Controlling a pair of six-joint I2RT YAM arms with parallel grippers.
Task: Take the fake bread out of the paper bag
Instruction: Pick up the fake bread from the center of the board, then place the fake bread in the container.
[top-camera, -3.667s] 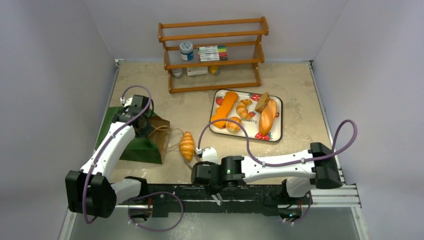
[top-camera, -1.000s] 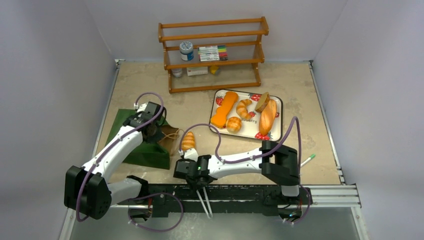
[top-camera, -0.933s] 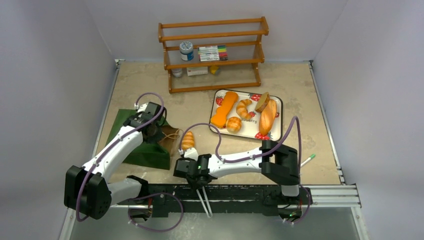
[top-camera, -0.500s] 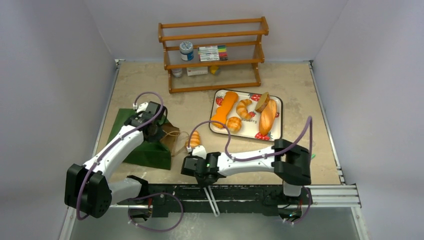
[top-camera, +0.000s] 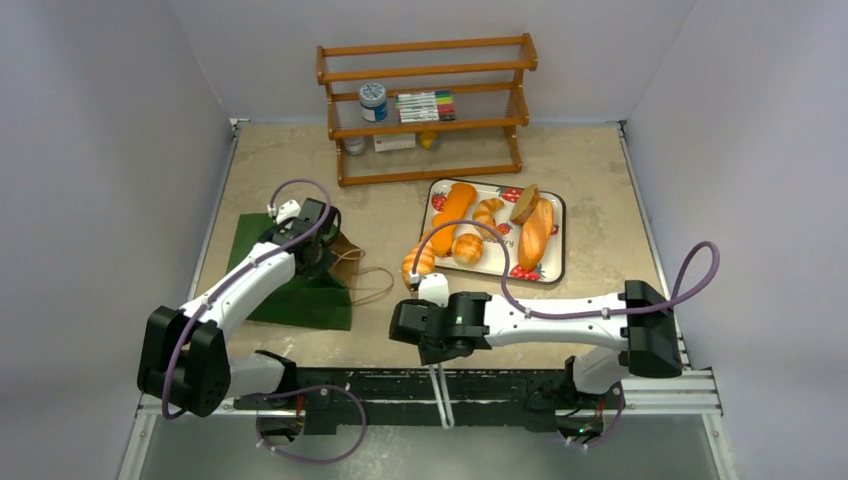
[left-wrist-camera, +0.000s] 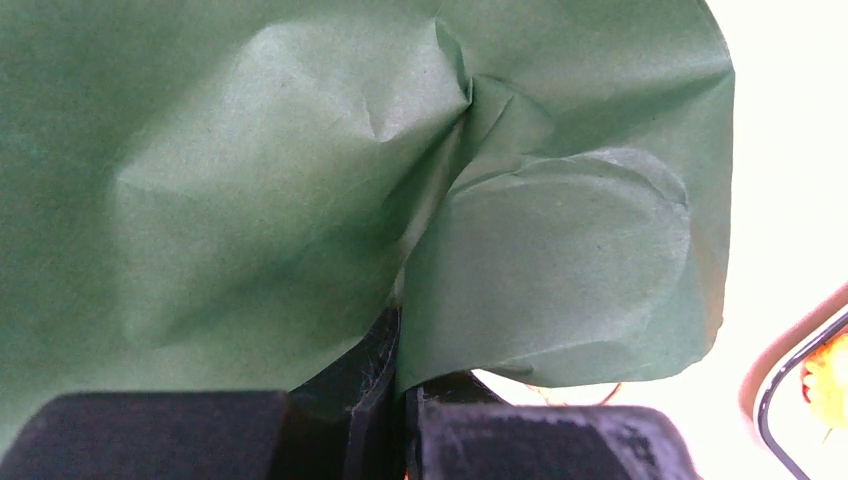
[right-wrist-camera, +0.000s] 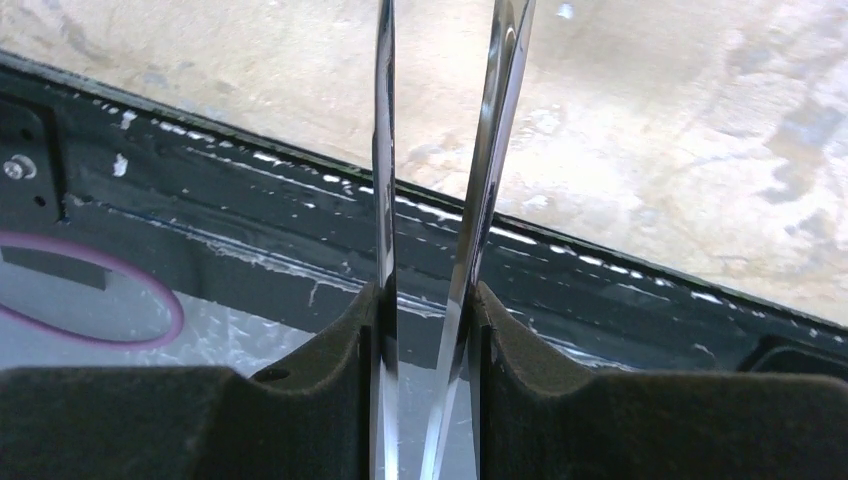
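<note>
At near-left corner of tray (top-camera: 557, 240): croissant (top-camera: 420, 262), out of paper bag (top-camera: 295, 300), apparently borne on tongs (right-wrist-camera: 492, 140). R gripper (right-wrist-camera: 427, 300) jaws clamped on tongs; L gripper (left-wrist-camera: 400, 380) jaws pinch bag wall. Step: transfer to tray. Next move needs croissant over tray, then grip eased. Bag contents unseen.

My overhead feed is bright, even and sharp, with soft shadows. Left wrist blows out white beyond the paper bag (left-wrist-camera: 250, 180); on right wrist, glare streaks the metal tongs (right-wrist-camera: 385, 150).
</note>
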